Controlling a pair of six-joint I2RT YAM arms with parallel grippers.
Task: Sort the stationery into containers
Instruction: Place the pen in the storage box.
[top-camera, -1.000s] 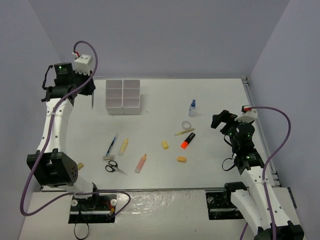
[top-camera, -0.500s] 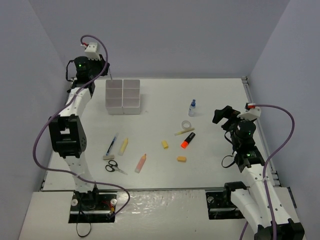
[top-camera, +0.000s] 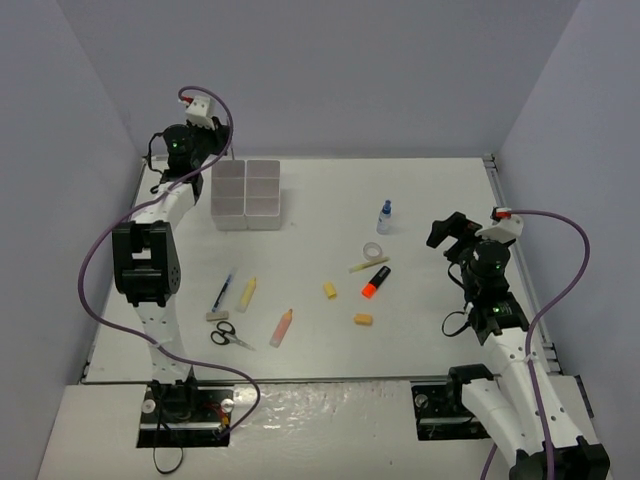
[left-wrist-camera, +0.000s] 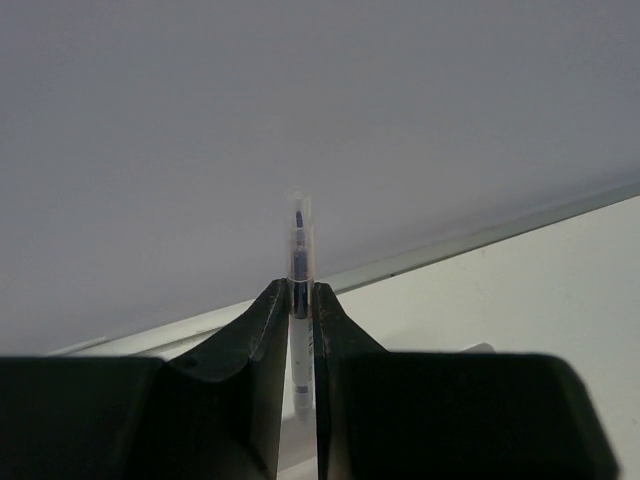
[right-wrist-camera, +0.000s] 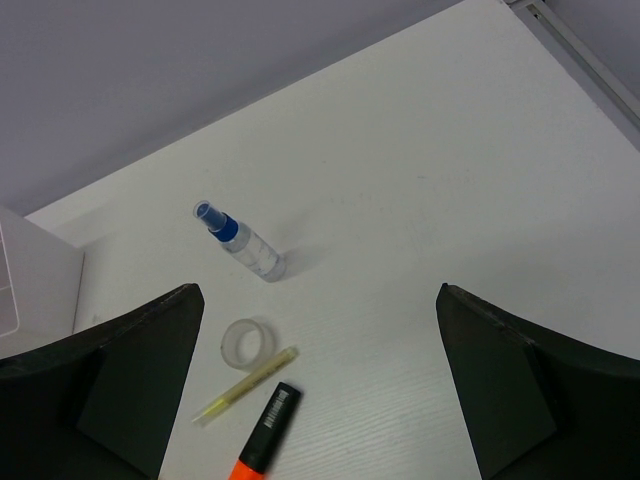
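My left gripper (top-camera: 218, 152) is raised at the far left, just behind the white containers (top-camera: 246, 216), and is shut on a thin pen (left-wrist-camera: 299, 240) with a clear cap that sticks out past the fingertips. My right gripper (top-camera: 445, 235) hangs open at the right with nothing between its fingers. Below it lie a blue-capped bottle (right-wrist-camera: 243, 245), a tape roll (right-wrist-camera: 243, 342), a thin yellow pen (right-wrist-camera: 247, 384) and an orange marker (right-wrist-camera: 262, 435). Scissors (top-camera: 230, 335), a blue pen (top-camera: 223, 291), a yellow marker (top-camera: 246, 292) and two yellow erasers (top-camera: 330, 289) lie mid-table.
A pale orange marker (top-camera: 282, 326) lies next to the scissors. A raised rail (top-camera: 505, 215) runs along the table's right edge. Grey walls close in the back and both sides. A purple cable (top-camera: 100, 250) loops beside the left arm.
The left arm has swung from the far left towards the back and right, bringing the held pen close behind the containers. The right arm has barely moved.
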